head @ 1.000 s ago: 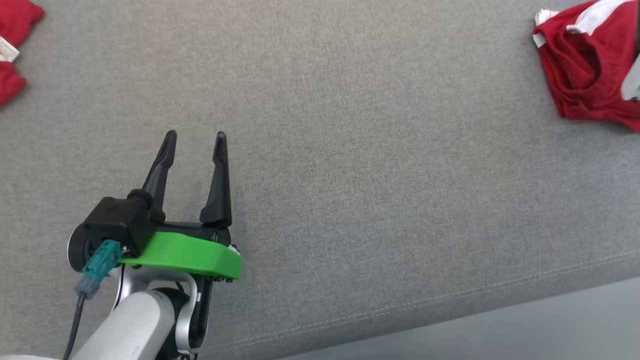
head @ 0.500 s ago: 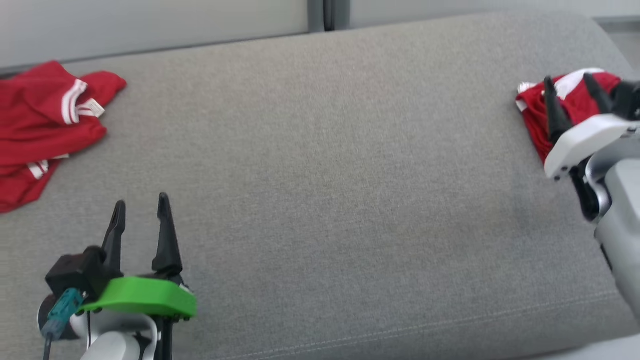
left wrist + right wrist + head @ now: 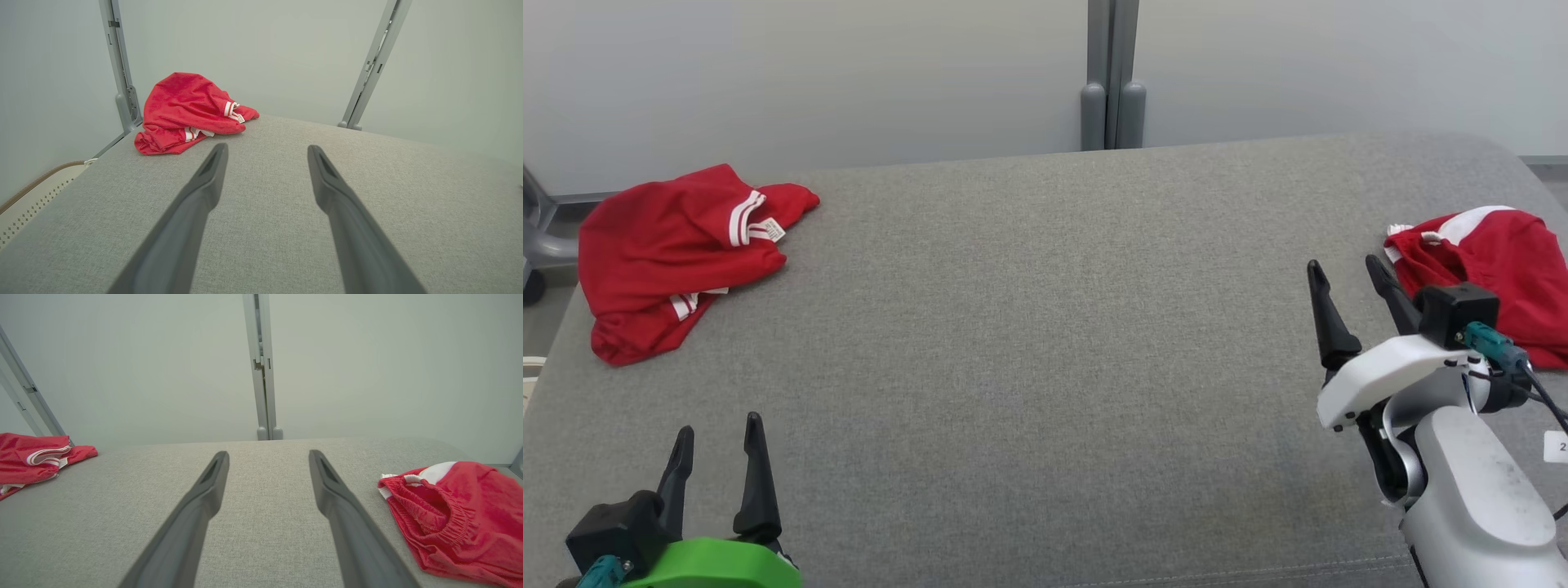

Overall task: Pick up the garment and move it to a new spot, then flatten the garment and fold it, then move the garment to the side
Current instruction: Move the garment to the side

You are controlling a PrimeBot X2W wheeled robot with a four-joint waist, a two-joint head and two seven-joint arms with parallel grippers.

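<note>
Start from the right gripper (image 3: 1343, 268), spread wide and holding nothing, poised over the grey table (image 3: 1029, 351) with fingertips just beside the near-left edge of the crumpled red shorts (image 3: 1499, 261). Treat those shorts, bunched at the right end of the table with elastic waistband (image 3: 457, 531) and white panel (image 3: 1474, 222) on the side nearest the gripper, as the likely garment to lift, going by nearness alone. Swing the wrist rightward and tip the fingers down to straddle the gathered waistband, probably a thick, firm ridge, rather than pinching one thin layer of loose leg cloth. Press lightly into the fabric cover before closing, to trap cloth between both fingers and not skate over the top. Lift high enough to clear the table, then carry toward the bare middle, with ample room there for spreading flat. Bring in the left gripper (image 3: 720, 426), likewise wide apart and empty, low at the near left corner and well apart from both garments, to take a second waistband corner for the flattening. Leave alone the red shirt (image 3: 662, 245) with white-striped collar and label, heaped at the far left corner, and avoid dragging cloth off the right edge.
</note>
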